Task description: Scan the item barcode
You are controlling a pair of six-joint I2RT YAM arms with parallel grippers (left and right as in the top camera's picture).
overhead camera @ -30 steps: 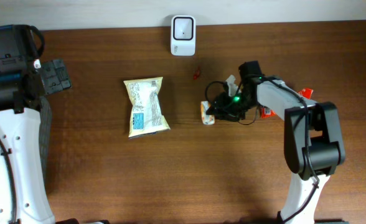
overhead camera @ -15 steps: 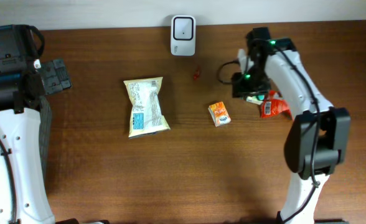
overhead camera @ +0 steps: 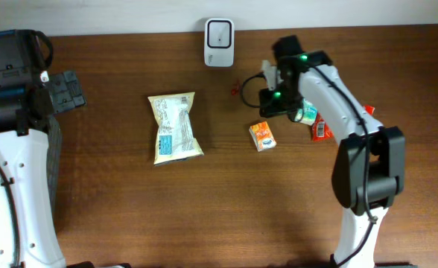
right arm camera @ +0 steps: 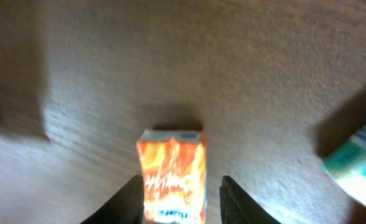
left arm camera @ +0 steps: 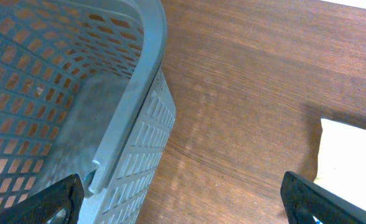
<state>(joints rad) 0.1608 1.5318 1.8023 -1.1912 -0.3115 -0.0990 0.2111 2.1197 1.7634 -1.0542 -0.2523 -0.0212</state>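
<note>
The item, a small orange carton [overhead camera: 262, 136], lies flat on the wooden table. In the right wrist view the orange carton [right arm camera: 172, 171] shows blurred between my two dark fingers, with a gap beside the right finger. My right gripper [overhead camera: 274, 103] hovers just behind the carton, open and holding nothing. The white barcode scanner [overhead camera: 219, 33] stands at the back edge, left of that gripper. My left gripper [overhead camera: 68, 91] is far to the left, wide open and empty, its fingertips [left arm camera: 52, 202] at the frame's lower corners.
A pale chip bag [overhead camera: 174, 126] lies left of centre. A red packet [overhead camera: 322, 129] and a teal packet [overhead camera: 307, 115] sit to the right, under the right arm. A grey slotted basket [left arm camera: 139, 93] stands by the left gripper.
A second ago the right gripper was at the carton; it let go, lifted back and right, then swung left. The carton now lies flat, slightly further right. The left arm has not moved.
</note>
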